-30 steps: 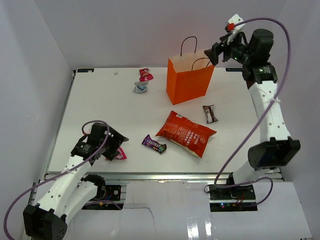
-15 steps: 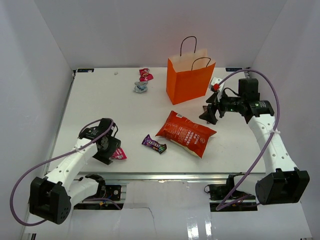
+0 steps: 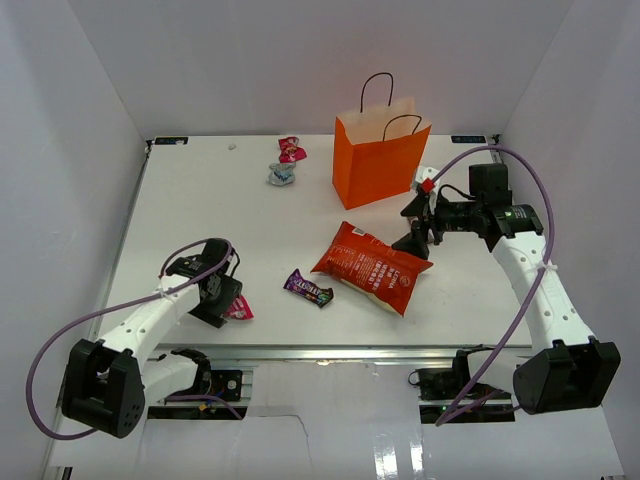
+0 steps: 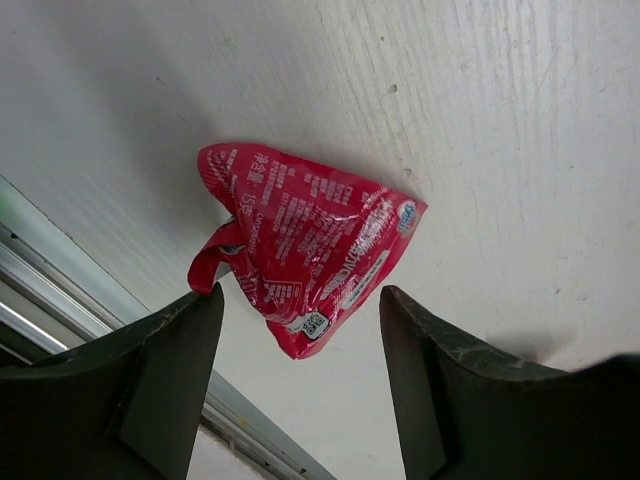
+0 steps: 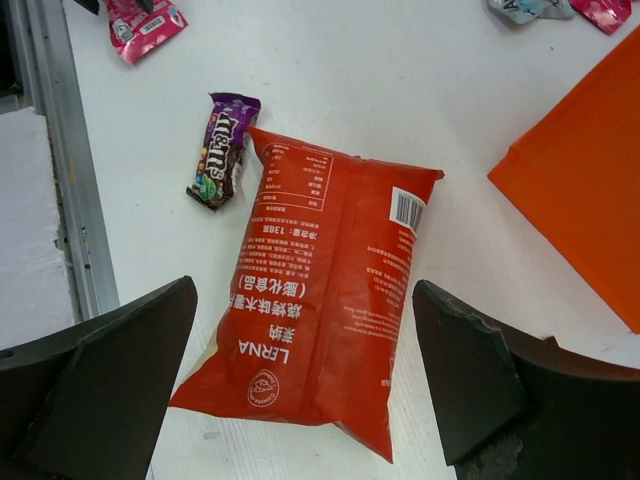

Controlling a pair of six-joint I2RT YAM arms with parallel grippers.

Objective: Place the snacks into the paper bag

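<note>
Well, from above, the orange paper bag (image 3: 378,165) stood upright at the far side of the table (image 3: 200,220), the red-orange chip bag (image 3: 372,266) flat just before it. The left gripper (image 3: 222,300) hung over a pink packet (image 3: 238,308), the right gripper (image 3: 418,225) near the chip bag. The left wrist showed jaws apart, straddling that packet. The right wrist showed jaws wide above the chip bag, holding nothing.

White tabletop (image 3: 200,220), plain white walls (image 3: 250,60) on three sides, metal rail (image 3: 330,351) along near edge
</note>
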